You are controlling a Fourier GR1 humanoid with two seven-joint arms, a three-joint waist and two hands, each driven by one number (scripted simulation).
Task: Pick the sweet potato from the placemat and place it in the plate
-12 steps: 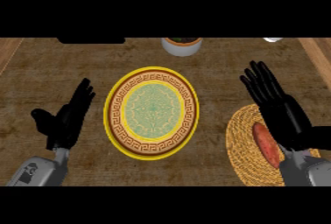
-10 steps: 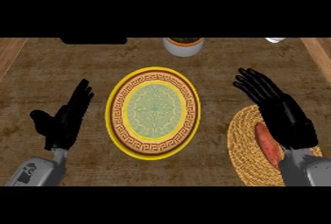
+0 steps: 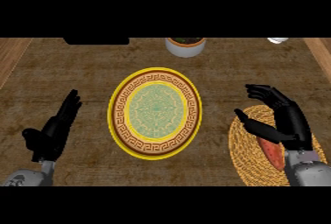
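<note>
A round plate (image 3: 120, 114) with a yellow rim and a green patterned centre lies in the middle of the counter. At the right lies a woven straw placemat (image 3: 248, 144). On it a reddish sweet potato (image 3: 272, 150) shows partly, the rest hidden under my right thumb. My right hand (image 3: 284, 120) hovers over the placemat's upper part, open, with fingers bent forward and thumb spread toward the left. It holds nothing. My left hand (image 3: 53, 131) rests open at the lower left, fingers up, well left of the plate.
A white pot (image 3: 186, 46) with dark contents stands at the counter's far edge behind the plate. A small white object (image 3: 278, 40) sits at the far right. Wooden strips (image 3: 13, 54) border the counter on both sides.
My right hand has pulled back down toward the placemat and its fingers have bent forward from straight. The left hand has shifted a little left and down, and the plate has not moved.
</note>
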